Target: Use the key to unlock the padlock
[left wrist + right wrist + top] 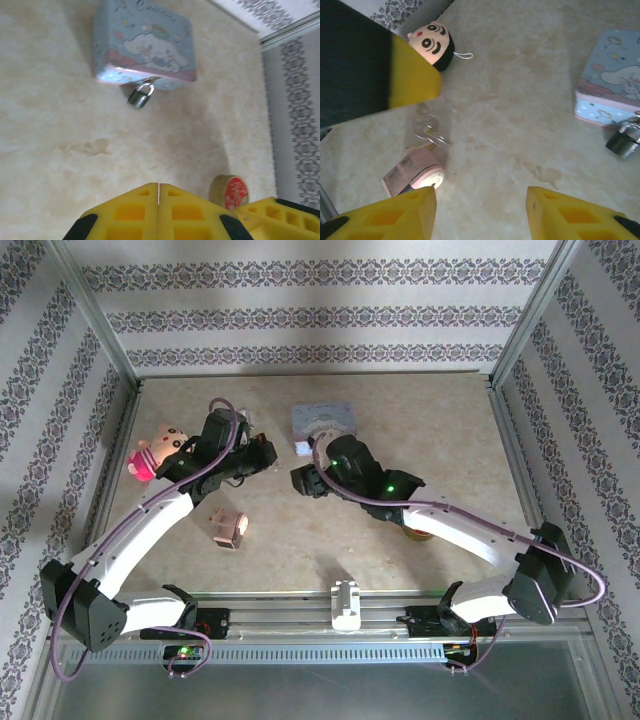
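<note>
Key (434, 134) hangs from the closed left claw, beyond the parted right claw (480, 196).

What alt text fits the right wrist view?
The right hand hangs open over the beige table. The key on its ring is at left beside a pink roll; the padlock sits against the blue tin at right.

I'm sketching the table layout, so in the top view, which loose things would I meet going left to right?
plush doll → small pink toy → pale-blue tin → tan roll. The white block at the near edge overlaps the tin's span, so it is left out.
</note>
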Motion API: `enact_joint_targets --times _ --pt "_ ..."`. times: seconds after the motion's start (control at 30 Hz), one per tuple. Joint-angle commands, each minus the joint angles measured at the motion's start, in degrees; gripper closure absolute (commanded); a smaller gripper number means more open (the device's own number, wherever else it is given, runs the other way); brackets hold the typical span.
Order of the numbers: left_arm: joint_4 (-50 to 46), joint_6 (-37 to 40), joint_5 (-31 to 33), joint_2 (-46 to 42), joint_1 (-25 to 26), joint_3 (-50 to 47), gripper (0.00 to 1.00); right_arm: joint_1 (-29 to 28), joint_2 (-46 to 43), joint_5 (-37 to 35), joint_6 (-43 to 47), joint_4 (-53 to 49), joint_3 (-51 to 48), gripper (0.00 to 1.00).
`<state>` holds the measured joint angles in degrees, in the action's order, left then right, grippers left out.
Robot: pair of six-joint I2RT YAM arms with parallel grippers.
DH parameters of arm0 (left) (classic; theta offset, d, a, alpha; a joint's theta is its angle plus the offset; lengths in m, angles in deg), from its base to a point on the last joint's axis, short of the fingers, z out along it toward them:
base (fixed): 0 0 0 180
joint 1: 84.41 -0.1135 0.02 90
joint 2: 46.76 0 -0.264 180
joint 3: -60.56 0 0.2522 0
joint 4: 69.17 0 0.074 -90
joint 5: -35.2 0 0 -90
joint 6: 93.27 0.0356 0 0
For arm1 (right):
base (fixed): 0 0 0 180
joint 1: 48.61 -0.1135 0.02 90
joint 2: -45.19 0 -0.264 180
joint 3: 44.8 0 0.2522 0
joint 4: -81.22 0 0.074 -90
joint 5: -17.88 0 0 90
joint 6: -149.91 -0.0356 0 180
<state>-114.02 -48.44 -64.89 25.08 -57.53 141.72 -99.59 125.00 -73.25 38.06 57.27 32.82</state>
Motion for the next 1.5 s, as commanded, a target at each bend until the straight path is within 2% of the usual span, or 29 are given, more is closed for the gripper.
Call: enact_joint_targets --times 0.0,0.4,1.13,1.3,1.47 --pt "-8.7 1.5 2.3 0.6 -0.7 2.4 1.00 -2.4 1.6 -4.3 6.0 2.7 2.8 0.46" --pt "-10.3 -0.1 0.8 1.7 -1.9 4.1 1.00 -6.5 4.7 -6.3 12.0 8.3 3.1 0.40" --pt "-9.4 -0.5 -3.9 1.0 -4.1 3.2 1.00 -9.6 13.2 -15.5 20.7 17.4 5.3 0.43" --pt "-9.1 -0.6 -5.2 0.8 -4.2 3.0 1.00 -9.6 15.5 -16.8 22.1 18.9 6.9 0.51" --pt "-9.0 -0.6 -5.4 0.2 -4.4 2.5 1.00 -9.6 16.4 -18.2 22.5 19.2 6.9 0.76"
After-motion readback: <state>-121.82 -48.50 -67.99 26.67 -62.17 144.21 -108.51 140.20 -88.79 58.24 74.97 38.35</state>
